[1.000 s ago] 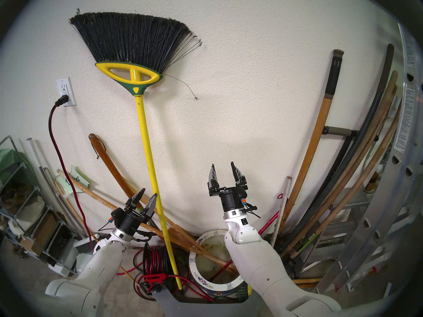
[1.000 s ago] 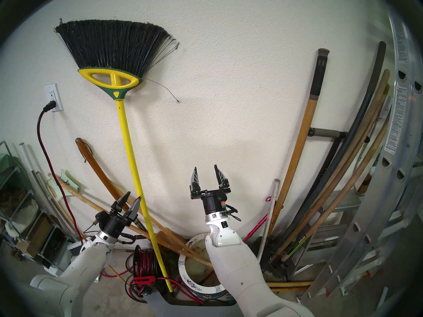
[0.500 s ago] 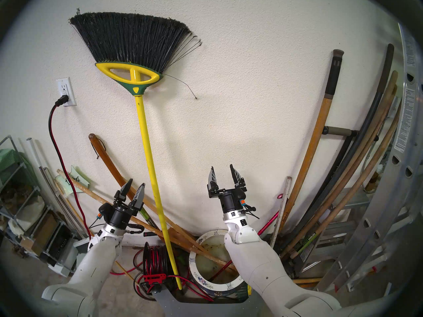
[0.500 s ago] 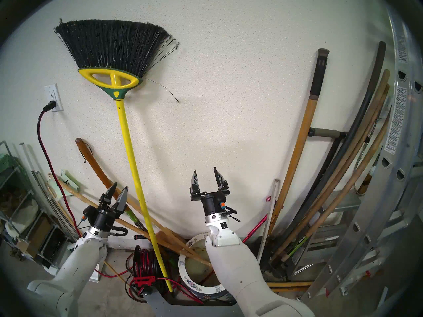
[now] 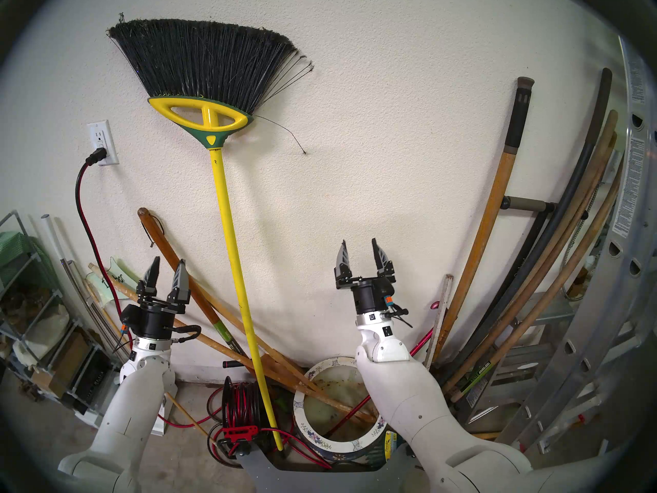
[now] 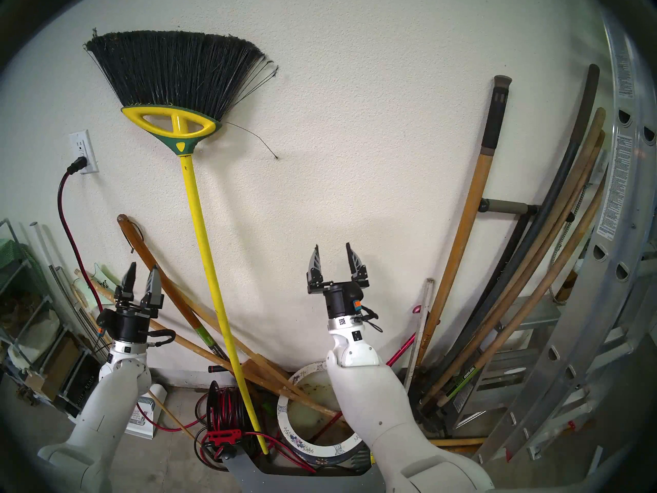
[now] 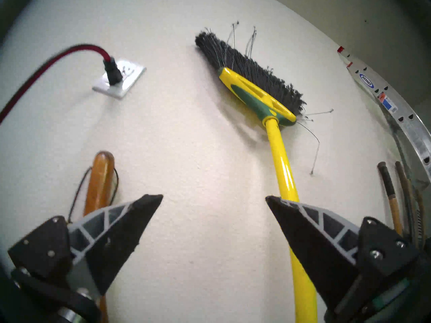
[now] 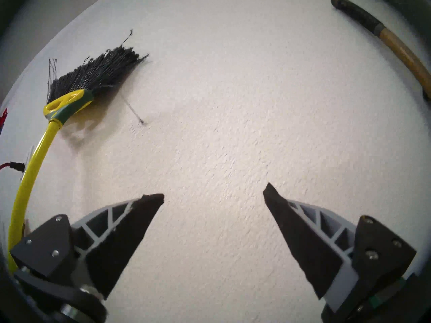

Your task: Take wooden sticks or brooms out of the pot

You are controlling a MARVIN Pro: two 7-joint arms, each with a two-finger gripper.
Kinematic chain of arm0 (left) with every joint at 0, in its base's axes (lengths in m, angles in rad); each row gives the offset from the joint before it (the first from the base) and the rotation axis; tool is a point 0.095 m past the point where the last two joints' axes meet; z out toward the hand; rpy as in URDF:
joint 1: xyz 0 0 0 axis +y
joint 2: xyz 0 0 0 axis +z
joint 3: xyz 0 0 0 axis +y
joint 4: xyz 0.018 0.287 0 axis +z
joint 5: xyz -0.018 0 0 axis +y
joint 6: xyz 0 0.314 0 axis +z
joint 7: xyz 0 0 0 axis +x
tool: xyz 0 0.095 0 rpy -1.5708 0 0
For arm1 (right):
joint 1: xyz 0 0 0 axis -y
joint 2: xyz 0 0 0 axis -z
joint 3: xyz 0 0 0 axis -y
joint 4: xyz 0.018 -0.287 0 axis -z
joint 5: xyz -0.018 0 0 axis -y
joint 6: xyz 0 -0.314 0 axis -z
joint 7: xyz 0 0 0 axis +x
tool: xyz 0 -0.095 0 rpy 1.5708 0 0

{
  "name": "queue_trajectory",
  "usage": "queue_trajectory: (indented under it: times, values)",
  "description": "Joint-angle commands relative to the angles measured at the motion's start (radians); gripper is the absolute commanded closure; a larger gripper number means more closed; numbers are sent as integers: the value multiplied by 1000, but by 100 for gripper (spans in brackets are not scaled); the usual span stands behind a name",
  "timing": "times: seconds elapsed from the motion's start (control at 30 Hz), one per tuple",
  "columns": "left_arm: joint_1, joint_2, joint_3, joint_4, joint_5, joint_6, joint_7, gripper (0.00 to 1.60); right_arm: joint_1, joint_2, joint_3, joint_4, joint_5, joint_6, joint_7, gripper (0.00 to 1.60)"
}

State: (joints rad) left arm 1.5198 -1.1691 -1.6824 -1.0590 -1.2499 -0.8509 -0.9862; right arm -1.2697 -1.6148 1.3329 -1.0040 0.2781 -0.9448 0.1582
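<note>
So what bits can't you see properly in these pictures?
- Pot: head views, the right arm covers its right side.
- Wooden sticks: their ends in the pot are hidden by that arm.
- Broom: its bottom tip is out of sight in both wrist views.
- Ladder: cut off by the rim.

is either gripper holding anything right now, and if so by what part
Nothing is held. The left gripper and the right gripper are both open and empty, and the yellow broom leans against the wall on its own.

Garage corner, ladder [image 5: 583,339], tool handles [image 5: 554,268]
</note>
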Motion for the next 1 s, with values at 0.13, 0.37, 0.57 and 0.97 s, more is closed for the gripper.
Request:
queue_trajectory:
  times: [0.13, 0.37, 0.57, 0.97]
  values:
    - [152, 28, -47, -179, 43, -109, -36, 0, 13, 76, 76, -137, -13, -15, -11, 0]
    - [229, 17, -81, -254, 95, -109, 6, 0, -60, 115, 123, -266, -25, -15, -10, 0]
    - [239, -12, -87, -256, 151, -109, 12, 0, -122, 122, 133, -346, -27, -15, -8, 0]
    - [284, -84, -113, -300, 276, -109, 45, 0, -307, 134, 137, -567, -17, -15, 4, 0]
